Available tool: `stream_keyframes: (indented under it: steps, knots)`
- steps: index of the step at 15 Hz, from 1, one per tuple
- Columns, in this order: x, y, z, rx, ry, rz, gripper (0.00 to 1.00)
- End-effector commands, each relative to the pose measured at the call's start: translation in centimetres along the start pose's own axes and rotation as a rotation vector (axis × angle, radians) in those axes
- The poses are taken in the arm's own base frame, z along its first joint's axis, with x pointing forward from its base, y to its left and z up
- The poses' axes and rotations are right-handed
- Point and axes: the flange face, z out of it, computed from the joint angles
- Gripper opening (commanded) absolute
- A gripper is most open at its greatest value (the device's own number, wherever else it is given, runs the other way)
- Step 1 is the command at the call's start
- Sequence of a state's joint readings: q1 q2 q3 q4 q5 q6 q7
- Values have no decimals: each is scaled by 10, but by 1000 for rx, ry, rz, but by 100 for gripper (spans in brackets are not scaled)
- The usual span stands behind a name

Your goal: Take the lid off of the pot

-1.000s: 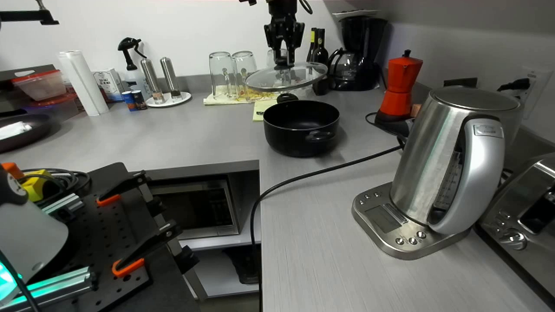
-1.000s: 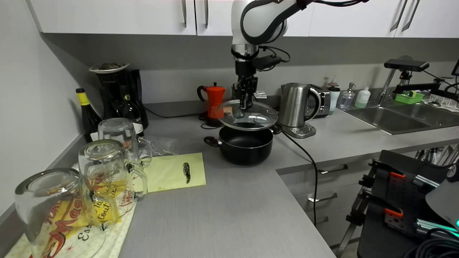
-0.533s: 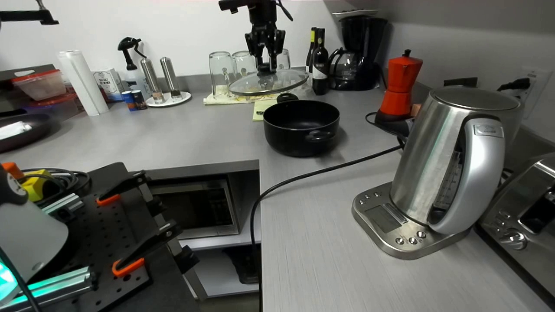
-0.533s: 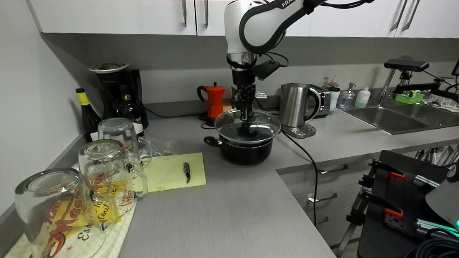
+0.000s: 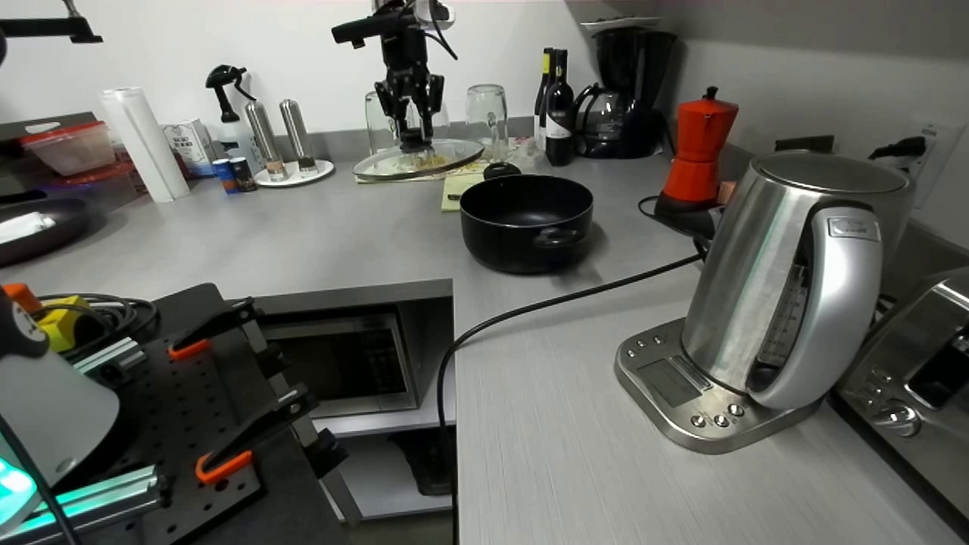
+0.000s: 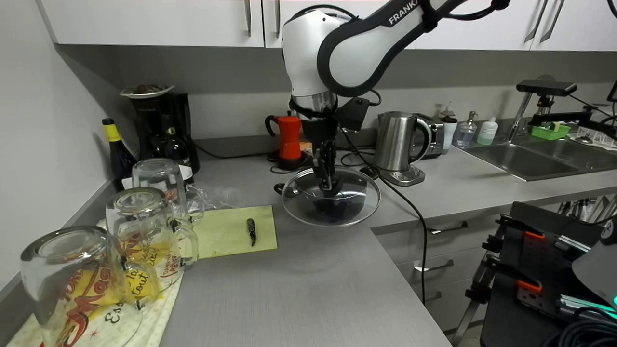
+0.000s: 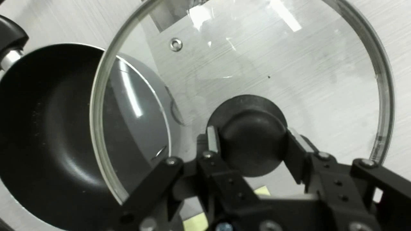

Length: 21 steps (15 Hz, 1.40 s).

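The clear glass lid (image 5: 382,164) with its silvery rim hangs from my gripper (image 5: 415,138) in the air, beside the pot and slightly tilted. In the wrist view, the fingers (image 7: 251,138) are shut on the black centre knob of the lid (image 7: 308,67). The low black pot (image 5: 524,242) stands uncovered on the counter, and its dark inside shows in the wrist view (image 7: 61,134). In an exterior view, the lid (image 6: 359,205) is in front of the pot and the pot shows mostly through the glass, with one handle (image 6: 279,188) clear of it.
Upside-down glass mugs (image 6: 144,221) stand beside a yellow cloth (image 6: 231,236) with a small dark object (image 6: 251,231). A red moka pot (image 5: 698,144), steel kettle (image 5: 757,280), bottles (image 5: 559,106) and coffee maker (image 5: 628,91) stand along the walls. A black cord (image 5: 575,291) crosses the counter.
My gripper has carried the lid sideways away from above the pot and a little lower, leftward in an exterior view. The pot has not moved.
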State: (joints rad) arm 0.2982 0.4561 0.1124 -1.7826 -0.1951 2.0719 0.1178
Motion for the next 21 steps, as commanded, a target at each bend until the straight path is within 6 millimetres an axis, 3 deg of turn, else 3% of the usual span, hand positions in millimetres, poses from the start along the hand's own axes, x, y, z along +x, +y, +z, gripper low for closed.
stream_keyframes:
  steps: [1, 5, 9, 15, 21]
  knots:
    - [-4, -40, 4, -27, 3, -85, 25]
    - [-4, -80, 28, -33, -9, -165, 25]
    - [3, -96, 58, -30, 8, -213, 25]
    - [11, -102, 92, 6, 58, -246, 25]
    - [16, -93, 108, 50, 102, -264, 25]
